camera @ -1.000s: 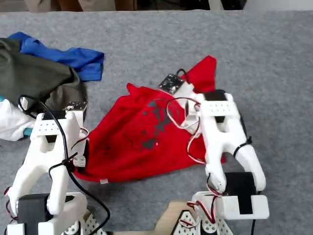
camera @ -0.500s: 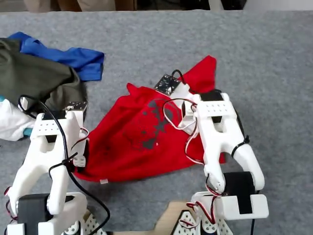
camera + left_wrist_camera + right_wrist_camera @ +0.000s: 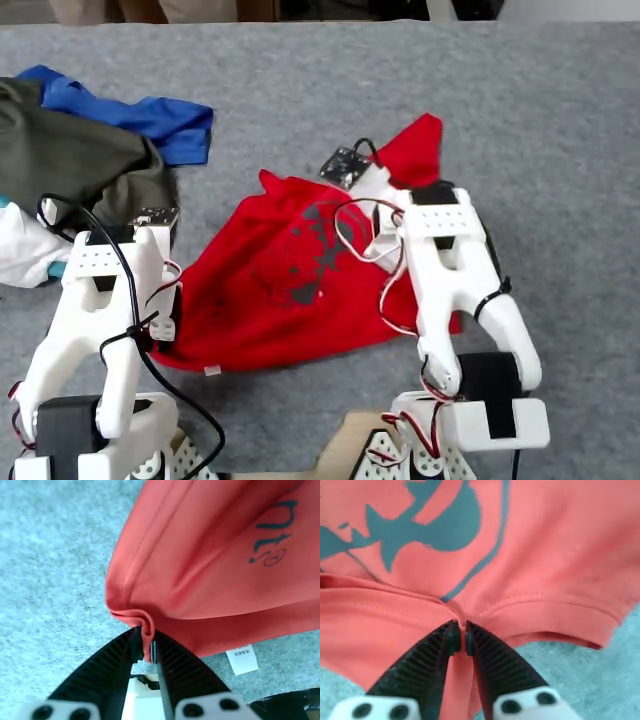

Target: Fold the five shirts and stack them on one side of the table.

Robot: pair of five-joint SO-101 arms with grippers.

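**Both pincers clenched on the red shirt**

Much of the red shirt (image 3: 290, 290) is covered in the high view. The right arm (image 3: 455, 290) lies across the side of the shirt nearest it, and the left arm (image 3: 100, 300) hides the corner on the opposite side. Neither grip point can be made out from above.

Away from the red shirt, on the left arm's side, three more garments are heaped together: a blue shirt (image 3: 150, 118), an olive shirt (image 3: 70, 155) and a white shirt (image 3: 20, 250). The olive and white shirts are cut off by the frame edge, so their full shapes cannot be judged. The olive shirt lies over part of the blue one.

The red shirt carries a dark graphic (image 3: 315, 250) on its upper face, partly behind the right arm's cables. In the left wrist view, dark printed letters and a small circled mark can be seen. A white label (image 3: 242, 659) pokes out from under the hem onto the counter (image 3: 560, 120). Its print is too small to read.

The left pincer (image 3: 145, 647) is clenched on a bunched fold at the red shirt's hem corner, just beside that label. The right pincer (image 3: 460, 635) is clenched on a pinch of cloth where two stitched edges meet, just below the graphic. The red shirt lies spread and crumpled on the counter between the two arms.
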